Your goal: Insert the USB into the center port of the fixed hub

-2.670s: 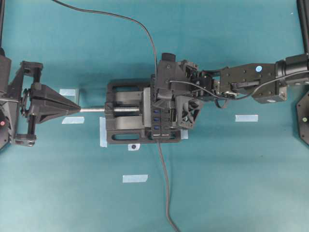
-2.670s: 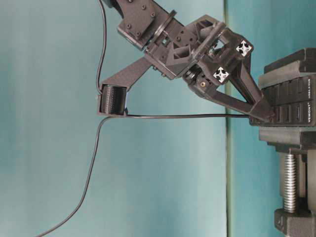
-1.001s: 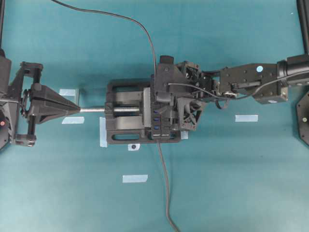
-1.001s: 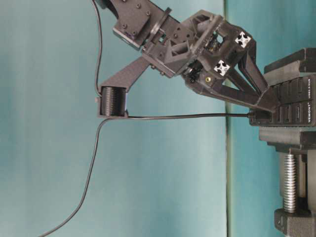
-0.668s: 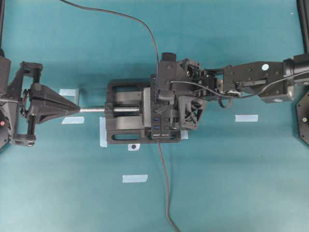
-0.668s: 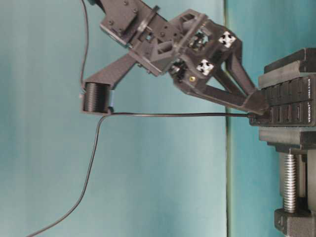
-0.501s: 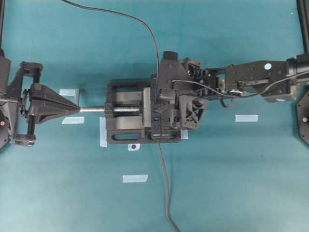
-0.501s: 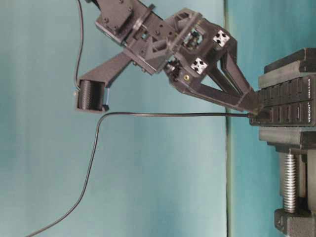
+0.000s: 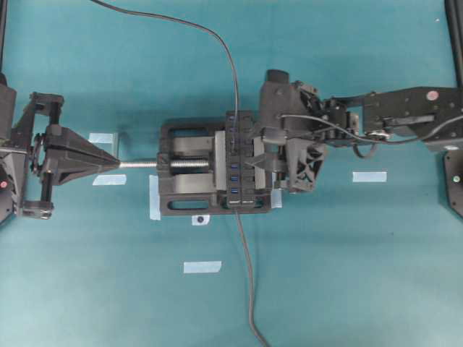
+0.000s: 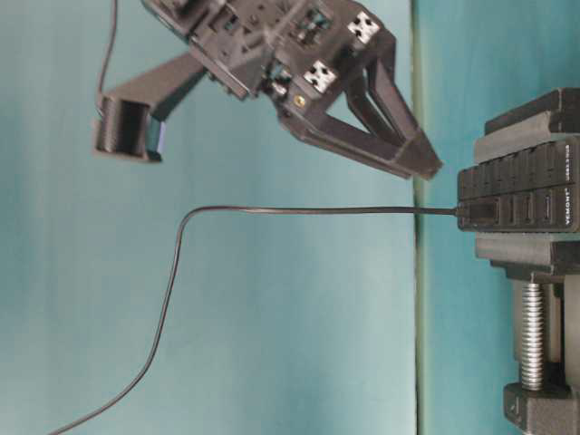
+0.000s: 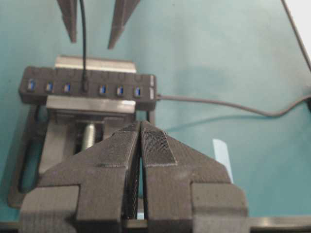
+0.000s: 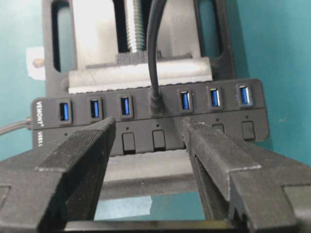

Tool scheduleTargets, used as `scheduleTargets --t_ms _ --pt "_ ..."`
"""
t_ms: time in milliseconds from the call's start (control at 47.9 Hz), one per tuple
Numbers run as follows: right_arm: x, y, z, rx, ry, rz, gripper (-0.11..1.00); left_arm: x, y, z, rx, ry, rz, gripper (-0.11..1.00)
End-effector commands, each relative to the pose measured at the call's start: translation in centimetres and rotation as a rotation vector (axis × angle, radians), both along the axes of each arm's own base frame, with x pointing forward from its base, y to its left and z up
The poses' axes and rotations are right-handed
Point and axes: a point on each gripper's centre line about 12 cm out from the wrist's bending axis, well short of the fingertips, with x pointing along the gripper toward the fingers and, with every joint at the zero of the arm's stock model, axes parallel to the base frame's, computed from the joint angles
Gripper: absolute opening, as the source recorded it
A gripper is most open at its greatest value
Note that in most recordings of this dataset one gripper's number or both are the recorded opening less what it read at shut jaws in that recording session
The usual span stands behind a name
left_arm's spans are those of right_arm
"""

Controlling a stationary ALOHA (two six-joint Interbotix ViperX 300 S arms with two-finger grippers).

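The USB (image 12: 155, 103) stands seated in the fixed hub (image 12: 146, 141), cable trailing away clear of the right gripper's (image 12: 148, 160) released fingers (image 12: 87, 150), above the teal surface (image 9: 347, 275).

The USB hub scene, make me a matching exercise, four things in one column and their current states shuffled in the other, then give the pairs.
Things:
1. USB plug
2. right gripper
3. left gripper
4. hub's own cable

States:
A. shut, holding nothing
B. seated in the center port
C. open, holding nothing
D. leaves the end of the fixed hub

Pairs: 1-B, 2-C, 3-A, 4-D
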Motion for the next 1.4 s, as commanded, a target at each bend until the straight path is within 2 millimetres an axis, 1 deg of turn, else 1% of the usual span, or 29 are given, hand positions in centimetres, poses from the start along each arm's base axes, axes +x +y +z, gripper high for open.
scheduleTargets --t_ms 0,355,1377 --pt "-0.01 0.05 1.54 -0.008 -0.056 0.004 0.71 0.2 -0.04 0.63 0.001 -0.025 -0.002 0.0" --pt "-0.25 0.07 1.95 -0.01 -0.076 0.004 0.71 0.16 -0.01 0.58 0.001 -0.023 -0.001 0.0" --pt "-0.35 0.08 1.79 -0.006 -0.072 0.001 0.71 0.16 -0.01 0.39 0.001 -0.017 -0.001 0.0"
